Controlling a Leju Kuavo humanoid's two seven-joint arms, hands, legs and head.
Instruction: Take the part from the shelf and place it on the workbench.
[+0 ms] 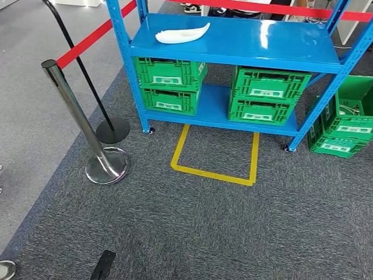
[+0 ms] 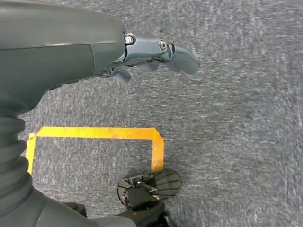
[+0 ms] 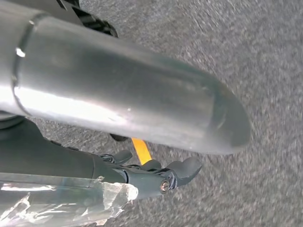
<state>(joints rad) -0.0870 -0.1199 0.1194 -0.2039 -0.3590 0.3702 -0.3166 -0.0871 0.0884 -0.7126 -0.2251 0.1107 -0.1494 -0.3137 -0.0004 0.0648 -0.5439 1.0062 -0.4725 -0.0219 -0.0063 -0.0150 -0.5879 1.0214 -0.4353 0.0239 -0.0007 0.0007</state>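
White part (image 1: 182, 34) at 11 o'clock on blue shelf (image 1: 281, 44); green crates (image 1: 169, 83) below, white labels unreadable. Left hand (image 2: 150, 54) and right hand (image 3: 157, 172) released, fingers extended, grasping nothing, above grey carpet (image 1: 264, 227).

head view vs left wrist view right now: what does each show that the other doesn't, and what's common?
Head view alone: the blue shelf with the white part lying on its top level, green crates on the level below, a chrome stanchion and red barrier tape.

Left wrist view alone: the left hand, holding nothing, its fingers stretched out above the floor.

Both: grey carpet and yellow floor tape; I cannot tell whether it is the same marking.
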